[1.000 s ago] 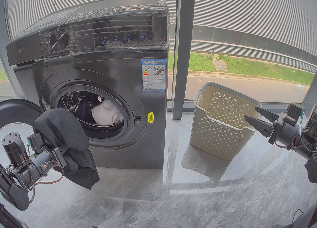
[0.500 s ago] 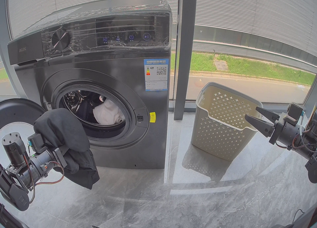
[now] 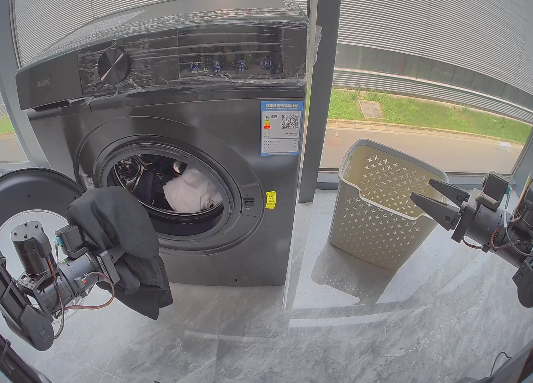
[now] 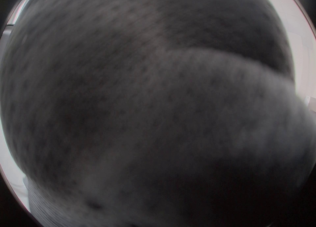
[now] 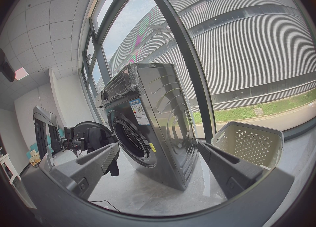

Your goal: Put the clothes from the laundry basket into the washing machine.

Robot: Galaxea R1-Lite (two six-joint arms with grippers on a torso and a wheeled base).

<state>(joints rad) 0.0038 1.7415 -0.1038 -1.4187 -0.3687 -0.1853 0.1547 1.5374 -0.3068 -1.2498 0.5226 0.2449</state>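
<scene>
Floor [image 3: 333,334]: polished grey stone slabs, veined and glossy.

Washer [image 3: 222,123]: a boxy front-loader in dark grey metal, standing on the floor against the window wall. Clear wrinkled film [image 3: 194,62] is wrapped over its control panel, which carries a round dial [image 3: 112,66]. The circular port is open. The door [image 3: 33,189], a dark round disc, is swung wide on the robot's left side.

Basket [image 3: 383,217]: cream plastic and rectangular, narrowing toward the base, with walls pierced by rows of small stars. It stands on the floor to the right of the washer, apart from it, beyond a grey upright window post [image 3: 319,67].

Dark garment [image 3: 116,223]: soft charcoal cloth, bunched and rounded on top, with a looser fold hanging below. It is draped over the end of the left arm, in front of the lower left of the port and outside the drum. In the left wrist view the same cloth [image 4: 148,106] shows a fine dotted knit close to the lens.

White garment [image 3: 191,192]: a crumpled pale bundle lying inside the drum at the lower right of the opening, beside darker cloth.

Left tool [image 3: 111,262]: covered by the dark garment. Whether it is clenched or released cannot be told.

Right tool [image 3: 422,189]: released, its two black tapered wedges spread apart. It is held in the air just beside the basket's right rim, pointing toward the washer.
</scene>
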